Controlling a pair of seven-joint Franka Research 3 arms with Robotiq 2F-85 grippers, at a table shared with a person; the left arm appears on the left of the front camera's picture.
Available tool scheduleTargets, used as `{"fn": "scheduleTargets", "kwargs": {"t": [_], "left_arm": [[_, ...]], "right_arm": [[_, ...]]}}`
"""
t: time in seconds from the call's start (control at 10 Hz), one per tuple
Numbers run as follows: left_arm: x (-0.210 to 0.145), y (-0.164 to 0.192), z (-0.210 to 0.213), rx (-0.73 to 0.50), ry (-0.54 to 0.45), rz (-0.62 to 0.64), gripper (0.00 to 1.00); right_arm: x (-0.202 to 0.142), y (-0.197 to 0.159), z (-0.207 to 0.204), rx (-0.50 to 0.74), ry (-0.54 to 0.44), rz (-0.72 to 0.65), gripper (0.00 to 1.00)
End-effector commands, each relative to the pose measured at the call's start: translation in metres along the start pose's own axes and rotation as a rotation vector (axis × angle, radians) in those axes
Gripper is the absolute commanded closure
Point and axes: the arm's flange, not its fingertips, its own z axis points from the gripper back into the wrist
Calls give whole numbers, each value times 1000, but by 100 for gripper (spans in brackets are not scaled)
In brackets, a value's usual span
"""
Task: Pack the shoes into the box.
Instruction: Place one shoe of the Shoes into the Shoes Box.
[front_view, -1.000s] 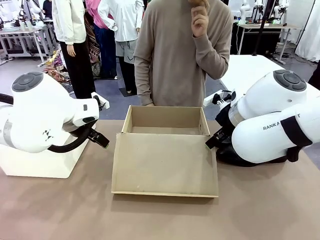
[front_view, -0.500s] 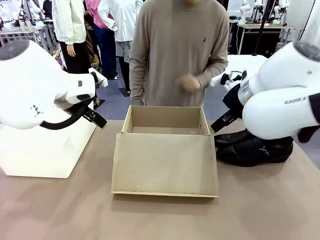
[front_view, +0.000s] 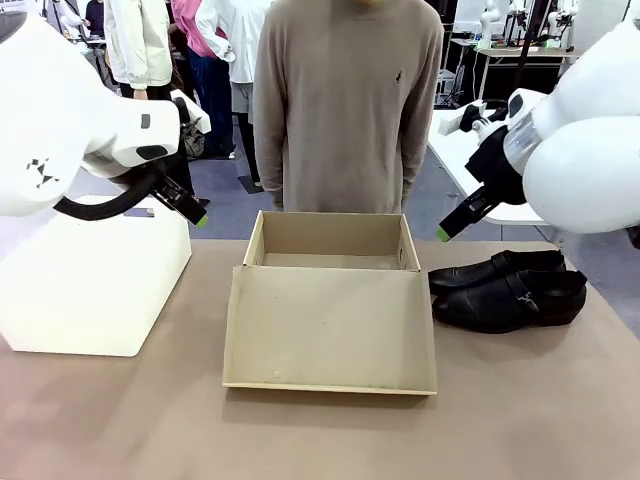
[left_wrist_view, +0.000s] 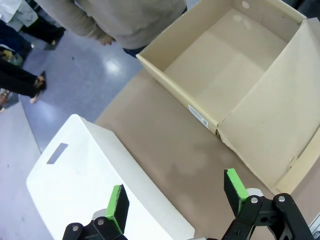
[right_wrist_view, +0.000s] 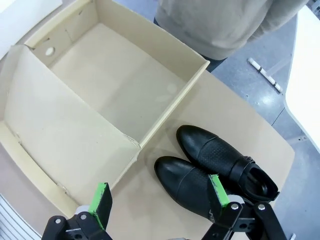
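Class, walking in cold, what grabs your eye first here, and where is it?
An open, empty tan box sits in the middle of the table, lid flap lying toward the robot. Glossy black shoes rest just right of it. The left gripper and right gripper hang open above.

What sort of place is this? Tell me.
Likely a robotics lab: the left gripper and right gripper hang open over a table where a box and shoes are laid out, a person standing opposite.
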Motion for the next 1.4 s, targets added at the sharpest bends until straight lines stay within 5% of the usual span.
{"fn": "scheduleTargets", "kwargs": {"t": [0.0,0.4,0.7,1.2,1.3], "left_arm": [[0,13,6,-23,-42,-57,0],[12,31,35,-155,-191,-231,0],[15,46,44,-328,-238,-243,0],[21,57,55,-384,-252,-183,0],[49,56,54,-392,-261,-179,0]], "right_arm": [[-3,-15,9,91,-44,50,0],[-4,-32,43,268,-159,194,0],[0,-36,64,350,-215,274,0],[4,-34,79,399,-269,327,0],[4,-34,79,403,-270,328,0]]}}
